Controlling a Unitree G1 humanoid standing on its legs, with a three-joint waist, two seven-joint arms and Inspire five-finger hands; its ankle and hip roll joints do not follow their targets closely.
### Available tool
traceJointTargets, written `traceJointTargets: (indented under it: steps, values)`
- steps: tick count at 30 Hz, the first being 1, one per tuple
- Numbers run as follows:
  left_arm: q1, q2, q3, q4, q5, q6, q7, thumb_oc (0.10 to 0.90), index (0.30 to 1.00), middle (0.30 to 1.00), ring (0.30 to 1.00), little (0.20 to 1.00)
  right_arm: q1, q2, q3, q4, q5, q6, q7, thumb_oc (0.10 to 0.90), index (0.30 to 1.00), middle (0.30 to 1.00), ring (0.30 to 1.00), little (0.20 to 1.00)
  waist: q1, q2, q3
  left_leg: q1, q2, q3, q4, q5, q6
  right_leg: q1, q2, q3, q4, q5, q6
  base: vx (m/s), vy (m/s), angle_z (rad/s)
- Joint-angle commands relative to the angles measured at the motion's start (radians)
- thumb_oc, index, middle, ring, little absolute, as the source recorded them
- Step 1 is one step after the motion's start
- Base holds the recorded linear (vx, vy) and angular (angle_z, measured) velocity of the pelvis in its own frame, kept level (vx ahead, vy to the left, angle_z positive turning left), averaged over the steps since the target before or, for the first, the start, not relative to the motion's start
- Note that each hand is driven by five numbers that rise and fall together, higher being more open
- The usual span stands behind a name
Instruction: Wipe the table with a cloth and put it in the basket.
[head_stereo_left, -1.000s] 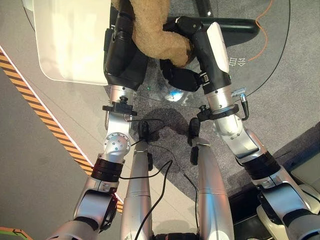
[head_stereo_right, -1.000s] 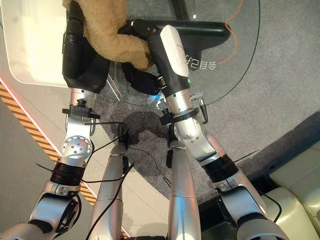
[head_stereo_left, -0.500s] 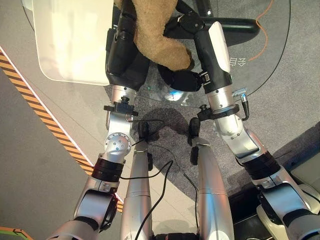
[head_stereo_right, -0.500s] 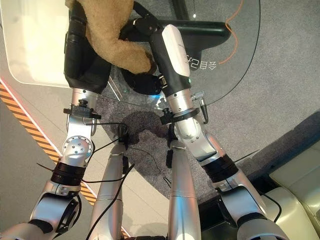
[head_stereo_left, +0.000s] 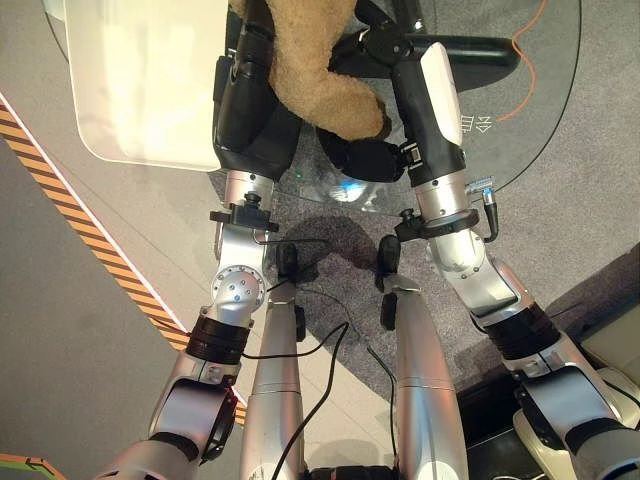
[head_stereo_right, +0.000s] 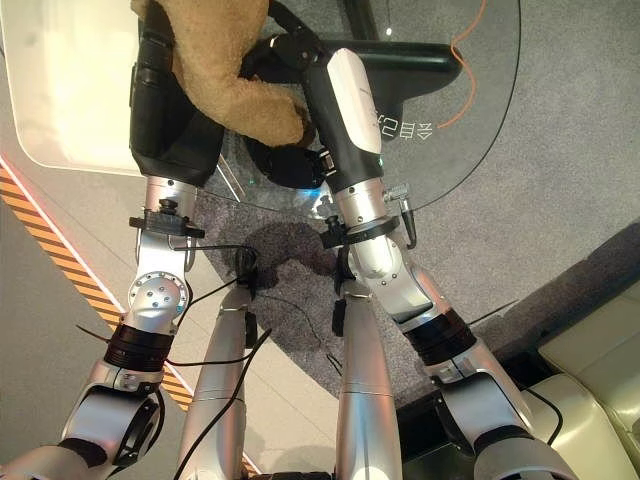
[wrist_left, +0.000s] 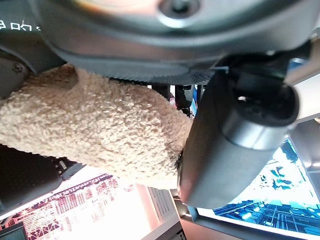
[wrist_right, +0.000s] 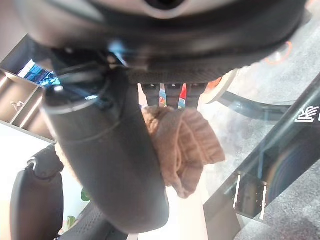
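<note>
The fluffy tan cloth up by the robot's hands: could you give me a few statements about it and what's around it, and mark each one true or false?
1. The cloth is tan and fluffy. True.
2. The cloth lies flat on the floor, away from both hands. False: it hangs bunched between the left hand and the right hand, above the glass table.
3. The table top is see-through glass. True: the grey carpet shows through it.
4. The right hand is far from the cloth. False: the right wrist view shows cloth right at that hand's fingers.
5. An orange cable shows through the glass. True.
6. The cloth is bright blue. False: it is tan.
</note>
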Motion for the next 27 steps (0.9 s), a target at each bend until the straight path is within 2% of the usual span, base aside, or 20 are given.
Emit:
traceJointTargets:
  steps: [1,12,27]
  values:
    - [-0.102,-0.006,-0.002,-0.181,0.069,-0.056,-0.123,0.1,0.3,0.3,0.3,0.2,-0.075,0.035,-0.071,-0.124,-0.031,-0.055,-0.072,0.8,0.9,0.9,0.9,0.9,0.017,-0.023,-0.028,0.031,-0.09,0.135,-0.003,-0.046,0.124,0.066,0.106,-0.034,-0.089,0.015,-0.034,0.0,0.0,0.0]
    - [-0.09,-0.003,0.028,-0.183,0.064,-0.145,-0.105,0.1,0.3,0.3,0.3,0.2,-0.049,0.028,-0.102,-0.132,-0.04,-0.05,-0.093,0.8,0.9,0.9,0.9,0.9,0.017,-0.028,-0.028,0.038,-0.087,0.134,-0.001,-0.048,0.122,0.075,0.108,-0.035,-0.084,0.01,-0.034,0.0,0.0,0.0]
    - [-0.091,-0.009,0.069,-0.174,0.059,-0.323,-0.062,0.1,0.3,0.3,0.3,0.2,-0.029,0.034,-0.117,-0.113,-0.044,-0.059,-0.108,0.8,0.9,0.9,0.9,0.9,0.019,-0.03,-0.028,0.03,-0.087,0.13,0.007,-0.051,0.12,0.071,0.107,-0.037,-0.075,0.002,-0.035,0.0,0.0,0.0]
